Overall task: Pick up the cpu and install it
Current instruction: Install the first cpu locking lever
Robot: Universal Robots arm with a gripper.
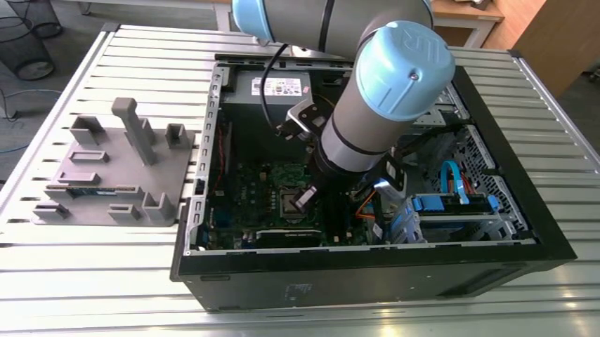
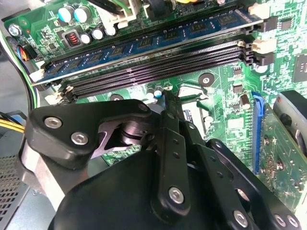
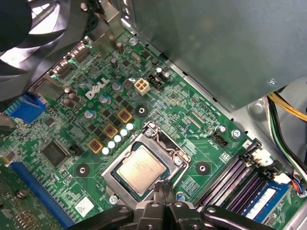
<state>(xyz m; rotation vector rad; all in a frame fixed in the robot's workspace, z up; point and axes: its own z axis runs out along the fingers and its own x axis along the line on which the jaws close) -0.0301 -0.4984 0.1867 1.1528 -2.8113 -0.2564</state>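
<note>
**CPU seated in the socket; gripper closed just beside it**

On the exterior view's left, a grey moulded parts fixture point(image 1: 89, 175) rests on the slatted metal table point(image 1: 140, 56). One of its slots holds a memory stick. At centre stands the open computer case point(image 1: 375, 270), with the motherboard point(image 1: 249, 189) lying flat on its floor and the power supply point(image 1: 277, 88) at the far end. The robot arm point(image 1: 375, 119) reaches down into the case over the middle of the board. Towards the exterior view's right are the drive bays with blue cables point(image 1: 450, 175).

In the first wrist view, the cpu point(image 3: 140, 168) lies square and flat inside the processor socket point(image 3: 180, 153), silver top upward. The gripper point(image 3: 164, 189) is at the socket's edge, just beside the chip. Its fingers are drawn together and hold nothing, which the second wrist view point(image 2: 168, 98) also suggests. The memory slots point(image 3: 235, 184) run close by, one of them holding a blue memory stick point(image 3: 264, 199).

Judged from this, the pick-up and the placing are done, since the chip is out of the gripper and in the socket. Whether the retention frame and its lever are locked cannot be told, so the clamping may be what is left.
</note>
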